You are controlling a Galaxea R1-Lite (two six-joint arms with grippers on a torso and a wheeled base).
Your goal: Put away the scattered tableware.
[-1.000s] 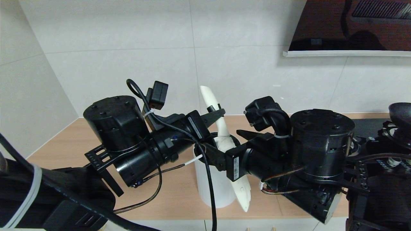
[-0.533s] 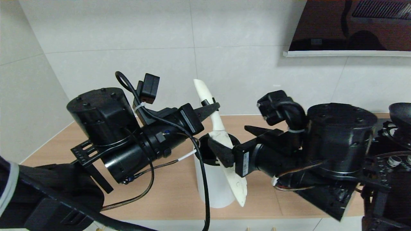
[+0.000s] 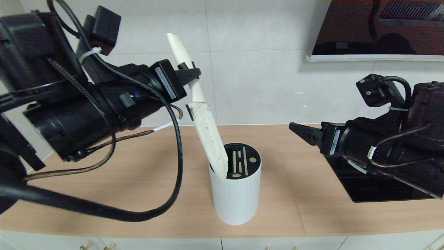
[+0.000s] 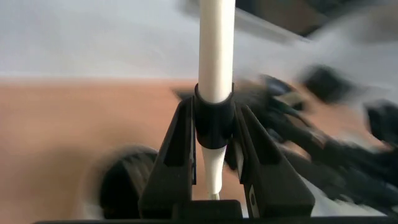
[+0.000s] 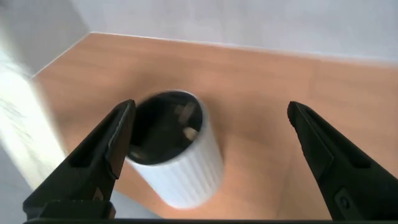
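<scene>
Left gripper [image 3: 193, 91] tight around handle of white knife [image 3: 210, 139], blade tilted down, tip at slotted holder [image 3: 236, 198] top.

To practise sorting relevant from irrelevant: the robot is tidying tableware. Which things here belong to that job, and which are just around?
Job: white knife, held by the left gripper; white knife holder, blade tip at its top.
Just around: black hob; cooker hood.

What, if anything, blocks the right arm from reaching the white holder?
Probably nothing: the right tool is open, with bare counter between it and the holder. The knife in the left tool hangs over the holder's left rim only.
</scene>
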